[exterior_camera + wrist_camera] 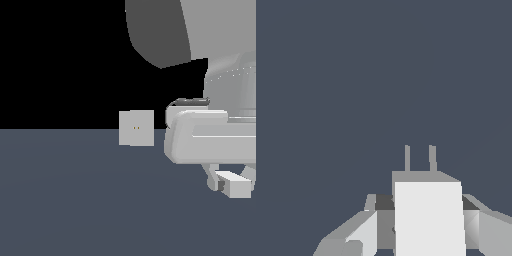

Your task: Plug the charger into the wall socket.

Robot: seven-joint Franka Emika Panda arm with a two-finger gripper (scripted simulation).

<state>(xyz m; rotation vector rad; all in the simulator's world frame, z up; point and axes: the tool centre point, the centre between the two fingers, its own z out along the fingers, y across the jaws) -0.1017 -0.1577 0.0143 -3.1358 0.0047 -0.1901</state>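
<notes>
While the arm (210, 140) fills the exterior view's right, the wall socket (136, 128) hangs upright above the dark floor (75, 200) well apart toward that view's left, its two holes facing the camera. Gripper (231, 184) hangs low, fingers (363, 232) clamped on the charger (428, 217) from both flanks. Wrist view: two prongs (419, 158) project from the block's far end, along its long axis. Judgement: socket lies leftward of the gripper; whether the prongs point at it, cannot tell.
</notes>
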